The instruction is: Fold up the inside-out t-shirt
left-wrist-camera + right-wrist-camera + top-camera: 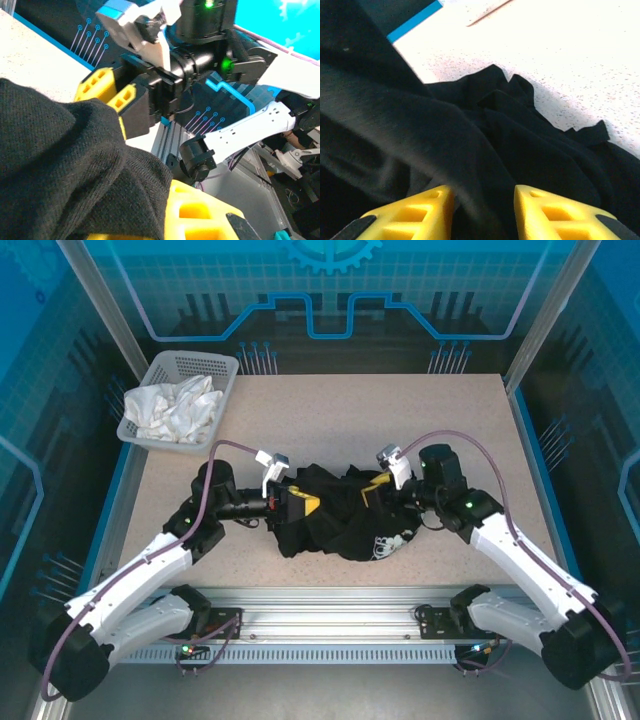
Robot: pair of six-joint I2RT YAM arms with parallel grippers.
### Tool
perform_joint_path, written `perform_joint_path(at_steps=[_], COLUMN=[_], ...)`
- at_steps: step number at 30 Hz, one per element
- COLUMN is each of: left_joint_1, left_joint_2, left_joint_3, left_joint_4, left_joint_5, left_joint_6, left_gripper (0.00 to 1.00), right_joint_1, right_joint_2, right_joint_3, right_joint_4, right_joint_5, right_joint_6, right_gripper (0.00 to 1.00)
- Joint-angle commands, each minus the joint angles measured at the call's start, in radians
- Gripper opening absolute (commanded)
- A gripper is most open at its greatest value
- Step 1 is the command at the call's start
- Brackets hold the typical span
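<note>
Top external view: the inside-out t-shirt (pixel 335 525) lies bunched in a dark heap at the middle of the table (pixel 330 410), nearer the front edge than the back, with a patch of pale print (pixel 392 542) turned up on its right-hand side. Both arms reach in high from either side and meet above the heap. The left gripper (pixel 308 506) sits against the shirt's left edge, and the right gripper (pixel 378 486) against its upper right edge.

From the left wrist, black cloth drapes over the near side of that gripper. It covers most of it, so just one yellow finger (pixel 200 215) pokes out beneath the fabric. The left fingers are pressed together with a fold of the shirt pinched in them. Across the heap, the right gripper's yellow tips show close by, facing the left one.

From the right wrist, the two yellow fingers (pixel 555 215) stand spread with a clear gap, and a ridge of black fabric runs down into that gap. Whether the pads touch the cloth cannot be told. Beyond them the shirt lies rumpled on the speckled tabletop.

At the table's far left corner stands a grey basket (pixel 165 370) holding a crumpled white cloth (pixel 175 410), well apart from the shirt.
</note>
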Motion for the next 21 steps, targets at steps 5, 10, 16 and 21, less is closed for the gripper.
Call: perform_joint_path(at_steps=[5,10,16,21], left_joint_1=[0.013,0.014,0.014,0.013], left_joint_2=[-0.011,-0.003,0.0,0.0], left_joint_3=[0.044,0.048,0.05,0.049], left_joint_4=[-0.05,-0.056,-0.057,-0.06], left_joint_5=[-0.024,-0.023,-0.022,-0.021], left_joint_6=[0.07,0.069,0.069,0.069], left_gripper=[0.0,0.0,0.0,0.0], right_joint_1=[0.134,0.231,0.269,0.271], right_joint_2=[-0.148,-0.131,0.025,0.097], right_joint_3=[0.021,0.016,0.063,0.066], right_joint_4=[-0.084,-0.035,0.027,0.069], right_joint_5=[0.202,0.131,0.093,0.084], right_joint_6=[-0.086,-0.121,-0.129,-0.143], right_gripper=[0.38,0.25,0.24,0.28])
